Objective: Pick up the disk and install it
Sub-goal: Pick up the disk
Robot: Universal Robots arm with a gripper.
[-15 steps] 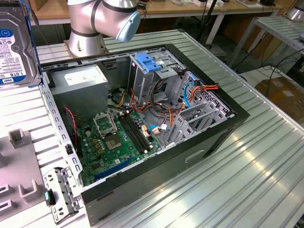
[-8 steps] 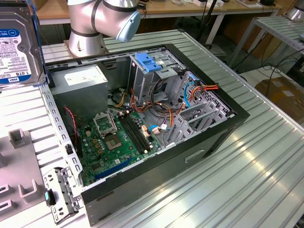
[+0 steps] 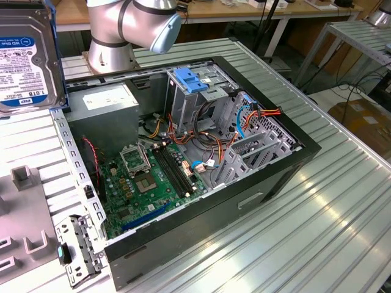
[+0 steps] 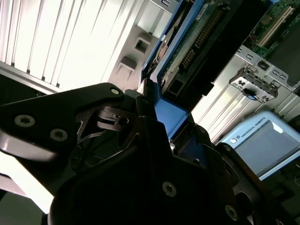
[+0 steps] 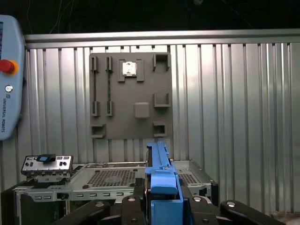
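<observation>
The disk (image 3: 27, 58) hangs in the air at the exterior view's upper left, label side showing, above the ribbed table and beside the open computer case (image 3: 269, 183). In the first wrist view my gripper (image 5: 161, 202) is shut on the disk's blue rail (image 5: 161, 180), which stands edge-on between the black fingers (image 5: 206, 208). The second wrist view shows the disk's green circuit-board underside (image 4: 197, 42) and its blue rail (image 4: 171, 110) clamped in my gripper (image 4: 164, 126). Inside the case stands the metal drive cage (image 3: 201, 101) with a blue handle (image 3: 194, 80) on top.
Inside the case lie a green motherboard (image 3: 153, 177), a grey power-supply box (image 3: 107, 101) and loose cables (image 3: 244, 119). A grey fixture plate (image 5: 131, 96) lies on the ribbed table (image 3: 317, 226). A metal bracket (image 3: 76, 247) sits by the case's corner. A teach pendant (image 5: 9, 75) lies nearby.
</observation>
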